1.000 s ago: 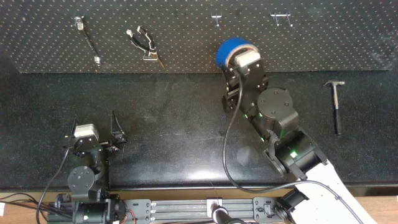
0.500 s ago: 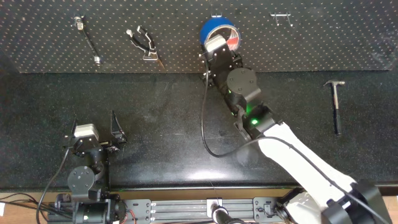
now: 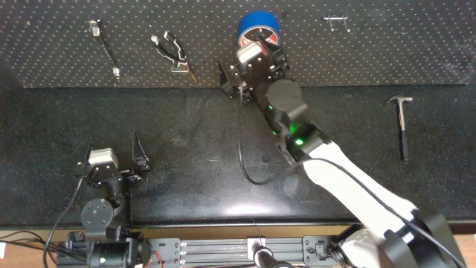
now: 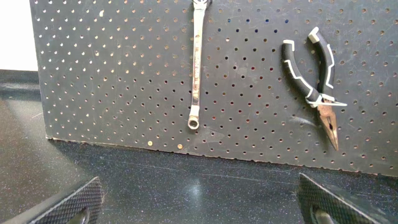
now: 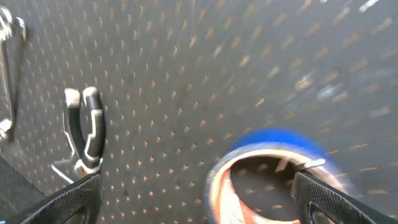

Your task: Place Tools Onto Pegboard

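Right wrist view: right gripper (image 5: 196, 190) fingers spread wide, blue round tool (image 5: 273, 155) between them unclamped; likely light, rigid, best pinched across its rim

One wrench (image 3: 105, 49), one pair of pliers (image 3: 172, 51), one tape roll (image 3: 256, 19) (blue), one hammer (image 3: 401, 128), two wire hooks (image 3: 336, 23).

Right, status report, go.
Left gripper open by its base. Right gripper open at the pegboard, blue tape roll just ahead against it. Hammer lies on the table, not yet hung. Nothing in the way.
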`<state>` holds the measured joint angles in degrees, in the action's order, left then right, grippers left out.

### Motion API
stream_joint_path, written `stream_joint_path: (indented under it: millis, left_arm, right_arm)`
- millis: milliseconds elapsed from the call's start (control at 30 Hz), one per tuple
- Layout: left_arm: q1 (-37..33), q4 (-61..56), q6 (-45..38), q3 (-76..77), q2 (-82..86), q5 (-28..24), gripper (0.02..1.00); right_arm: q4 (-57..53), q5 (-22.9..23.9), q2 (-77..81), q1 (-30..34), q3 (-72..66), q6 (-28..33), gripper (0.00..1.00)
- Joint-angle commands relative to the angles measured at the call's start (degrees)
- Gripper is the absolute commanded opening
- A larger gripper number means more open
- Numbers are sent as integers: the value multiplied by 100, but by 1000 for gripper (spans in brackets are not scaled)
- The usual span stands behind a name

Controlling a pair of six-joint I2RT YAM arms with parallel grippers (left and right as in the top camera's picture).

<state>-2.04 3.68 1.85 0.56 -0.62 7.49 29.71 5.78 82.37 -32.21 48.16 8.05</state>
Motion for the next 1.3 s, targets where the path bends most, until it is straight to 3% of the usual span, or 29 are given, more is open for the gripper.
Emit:
stream_joint_path:
  millis: [33, 133, 200, 267, 333, 500, 700, 800, 867, 900, 1200, 1300]
  left_arm:
    - [20, 13, 92, -24, 44, 46, 996]
    - [20, 13, 92, -24, 42, 46, 996]
    - [20, 13, 92, -24, 42, 46, 996]
    - [20, 13, 92, -24, 42, 46, 996]
    - [20, 13, 92, -24, 42, 46, 996]
    - [20, 13, 92, -24, 42, 46, 996]
    - [20, 13, 92, -24, 42, 46, 996]
    - [20, 13, 92, -24, 42, 46, 996]
    - [20, 13, 92, -24, 42, 46, 996]
    - [20, 13, 92, -24, 42, 46, 996]
    - [20, 13, 92, -24, 42, 46, 996]
    - [20, 13, 92, -24, 42, 46, 996]
  right_arm:
    - [-1631, -782, -1875, 671, 63, -452, 993]
    - [-3593, -1919, -2717, 2041, 66, -765, 996]
    - [-5160, -1921, -2924, 2929, 188, -859, 996]
    - [-6822, -1504, -2905, 3807, 391, -817, 996]
    - [-7613, -1193, -2828, 4450, 398, -461, 996]
    - [-8542, -1113, -2361, 6054, 393, 24, 996]
    - [-8002, -1139, -1237, 7506, 393, 855, 996]
    - [-7635, -1233, -741, 7663, 393, 1187, 996]
    - [-7329, -1886, -341, 7665, 393, 1818, 996]
    - [-7228, -1985, -162, 7665, 393, 2055, 998]
    - [-6905, -1974, 452, 7418, 393, 3484, 998]
    - [-6811, -1530, 573, 7044, 393, 3665, 998]
